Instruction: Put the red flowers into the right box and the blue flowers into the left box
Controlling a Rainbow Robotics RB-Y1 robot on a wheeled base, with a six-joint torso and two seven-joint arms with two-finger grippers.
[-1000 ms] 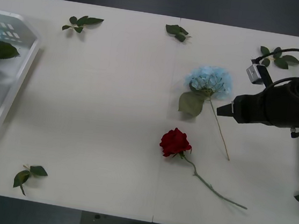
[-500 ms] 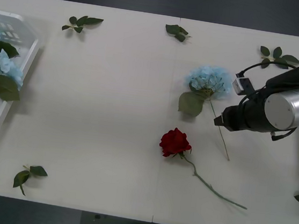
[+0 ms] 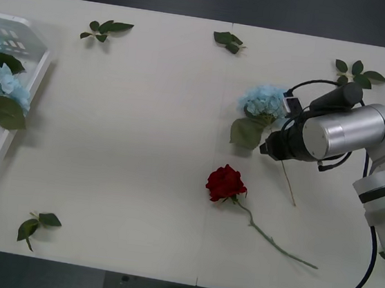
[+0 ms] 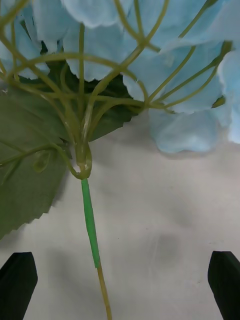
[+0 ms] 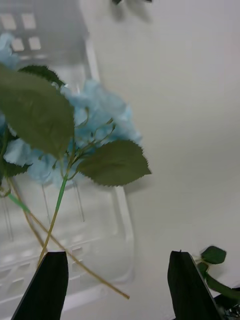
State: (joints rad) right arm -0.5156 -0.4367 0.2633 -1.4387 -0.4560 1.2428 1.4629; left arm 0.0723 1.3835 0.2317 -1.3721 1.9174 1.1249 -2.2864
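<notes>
One of the blue flowers [image 3: 265, 100] lies on the white table right of centre, its thin stem running toward the front. My right gripper [image 3: 268, 148] hovers low over that stem just below the head. In the right wrist view the stem [image 4: 90, 220] runs between the black fingers of the open right gripper [image 4: 121, 255], untouched. A red flower [image 3: 225, 183] lies nearer the front edge. More blue flowers [image 3: 4, 84] rest in the left box [image 3: 37, 88]. My left gripper [image 5: 117, 255] hangs open above those blue flowers [image 5: 100, 115] and the box rim [image 5: 125, 220]. The right box is hidden.
Loose green leaf sprigs lie at the back left [image 3: 107, 28], back centre [image 3: 227, 41], back right [image 3: 359, 70] and front left [image 3: 37, 225]. A wide stretch of bare table separates the left box from the two loose flowers.
My right arm has lowered its gripper over the blue flower's stem. A blue flower in the left box shifted toward the box's right side, then stayed still.
</notes>
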